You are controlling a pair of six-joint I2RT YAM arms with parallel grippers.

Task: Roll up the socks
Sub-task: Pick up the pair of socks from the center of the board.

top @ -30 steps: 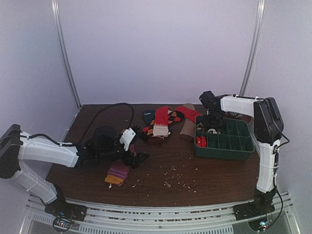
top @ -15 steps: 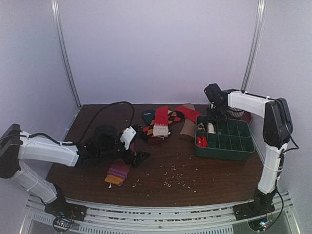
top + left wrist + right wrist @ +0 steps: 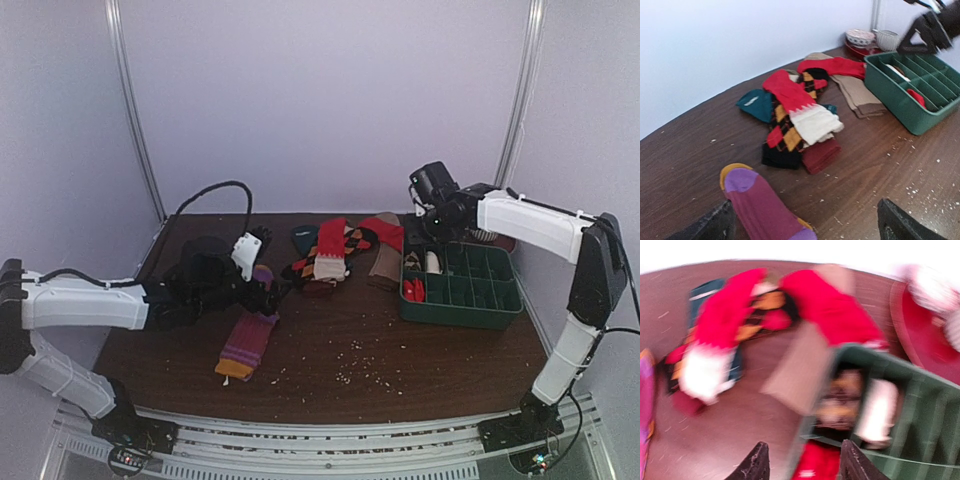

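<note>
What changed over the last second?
Right pincer lifted out of the green tray, open; a white roll lies in a compartment. Left pincer, open, drew away toward the far left, uncovering more of the purple sock. Sock pile and tray stayed put.

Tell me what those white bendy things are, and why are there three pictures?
They are two robot arms, each ending in a two-finger pincher called a gripper. One picture is from a camera high above the brown table; the other two are from small cameras on the wrists, so each shows its own fingers. On the table lie a pile of colourful socks, a purple sock by itself, and a green tray with rolled socks inside. The left gripper is open by the purple sock. The right gripper is open near the tray. Neither holds anything.
</note>
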